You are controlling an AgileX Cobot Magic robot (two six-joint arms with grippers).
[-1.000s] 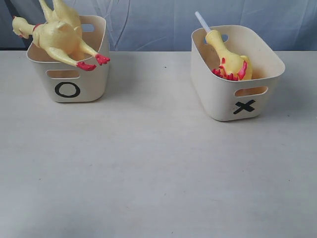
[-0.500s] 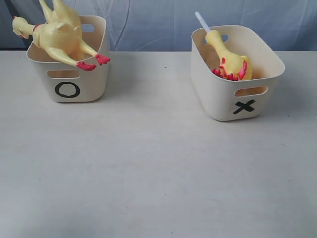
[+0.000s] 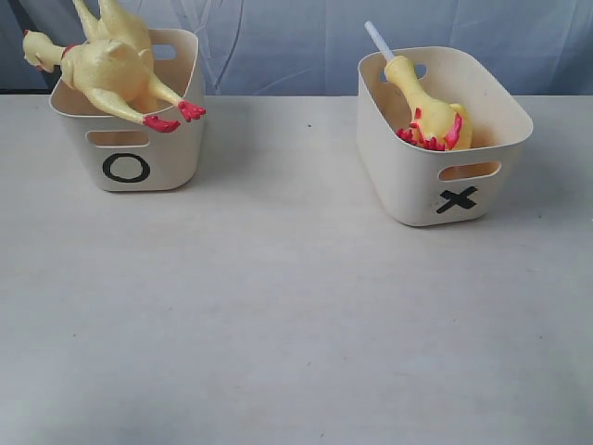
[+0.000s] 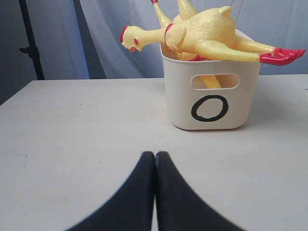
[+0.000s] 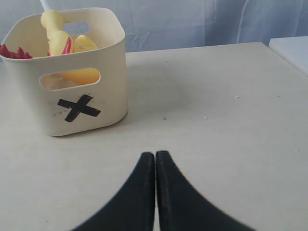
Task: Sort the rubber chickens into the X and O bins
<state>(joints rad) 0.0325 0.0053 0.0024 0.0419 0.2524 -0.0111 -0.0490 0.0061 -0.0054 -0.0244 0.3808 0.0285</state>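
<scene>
The O bin (image 3: 139,139) stands at the back left of the table, with a yellow rubber chicken (image 3: 111,65) lying across its rim, head hanging off one side and red feet off the other. More chicken parts stick up behind it. The X bin (image 3: 445,148) at the back right holds a chicken (image 3: 431,116) inside. In the left wrist view the O bin (image 4: 211,96) and its chicken (image 4: 207,36) lie ahead of my left gripper (image 4: 155,156), which is shut and empty. The right gripper (image 5: 155,155) is shut and empty, short of the X bin (image 5: 67,82). Neither gripper shows in the exterior view.
A pale blue cloth backdrop (image 3: 296,37) hangs behind the table. A black stand (image 4: 31,43) rises beyond the table's far edge in the left wrist view. A white surface (image 5: 291,50) adjoins the table beside the X bin's side.
</scene>
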